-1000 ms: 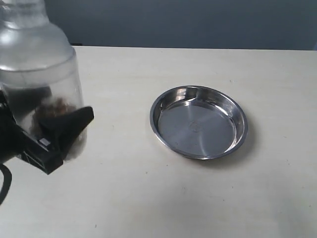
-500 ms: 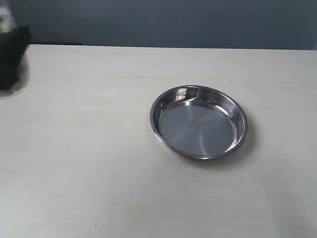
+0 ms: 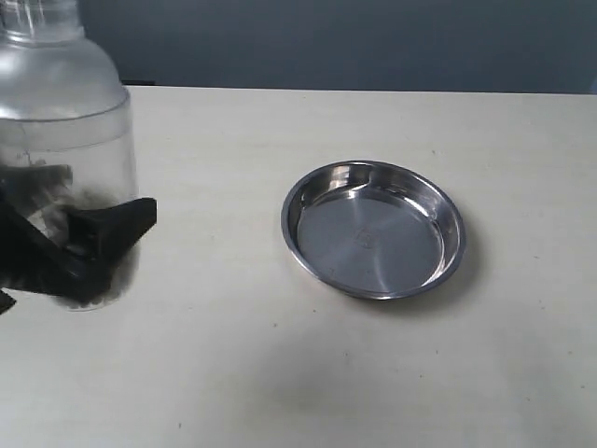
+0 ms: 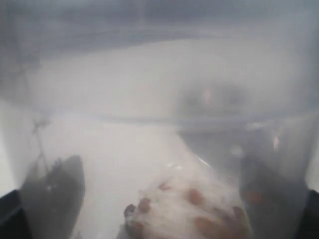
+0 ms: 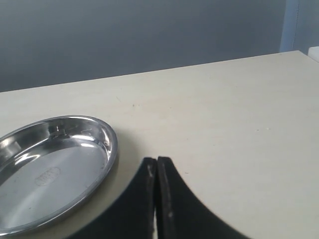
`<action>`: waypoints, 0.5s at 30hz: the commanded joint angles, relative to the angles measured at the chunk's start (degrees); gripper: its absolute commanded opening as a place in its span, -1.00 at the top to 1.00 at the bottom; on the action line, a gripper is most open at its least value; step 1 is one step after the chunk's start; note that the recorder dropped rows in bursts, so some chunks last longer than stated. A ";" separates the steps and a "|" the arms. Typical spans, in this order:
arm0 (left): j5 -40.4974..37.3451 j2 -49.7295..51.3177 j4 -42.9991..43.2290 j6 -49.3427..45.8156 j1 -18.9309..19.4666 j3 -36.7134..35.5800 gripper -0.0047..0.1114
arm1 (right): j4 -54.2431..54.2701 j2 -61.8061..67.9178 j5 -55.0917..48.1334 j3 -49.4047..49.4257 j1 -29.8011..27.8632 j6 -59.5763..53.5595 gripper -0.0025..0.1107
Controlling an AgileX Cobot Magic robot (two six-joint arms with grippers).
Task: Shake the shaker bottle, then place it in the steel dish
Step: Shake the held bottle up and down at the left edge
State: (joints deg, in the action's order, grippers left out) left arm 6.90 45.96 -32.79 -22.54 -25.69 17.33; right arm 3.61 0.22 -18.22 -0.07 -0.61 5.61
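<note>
Exterior view — left end effector (image 3: 93, 205) is clamping the shaker bottle (image 3: 65, 103), away from the steel dish (image 3: 373, 233); right end effector (image 5: 157, 163) is sitting closed.

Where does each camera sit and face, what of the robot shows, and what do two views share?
Exterior view: off the arms, looking down across the table at the steel dish; left end effector grips the shaker bottle at left.
Left wrist view: on the left arm, close against the bottle; dark fingers blurred either side.
Right wrist view: low over the table, facing the dish; right end effector's closed tips show.
Shared: exterior and right wrist views both show the dish.
</note>
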 commanded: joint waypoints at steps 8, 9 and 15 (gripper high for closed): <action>-1.30 1.48 41.29 44.69 2.70 0.38 0.92 | 0.31 -0.22 0.69 0.07 0.00 -0.36 0.97; 0.68 2.26 33.96 44.69 6.30 0.26 0.92 | 0.41 -0.22 0.69 0.07 0.00 -0.36 0.97; 3.20 1.65 49.92 44.85 2.85 0.94 0.92 | 2.55 -0.22 0.69 0.07 0.10 -0.36 0.97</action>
State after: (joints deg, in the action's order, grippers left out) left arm 8.68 48.54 12.98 22.44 -22.01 17.11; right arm 5.18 0.22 -18.22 -0.07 -0.61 5.61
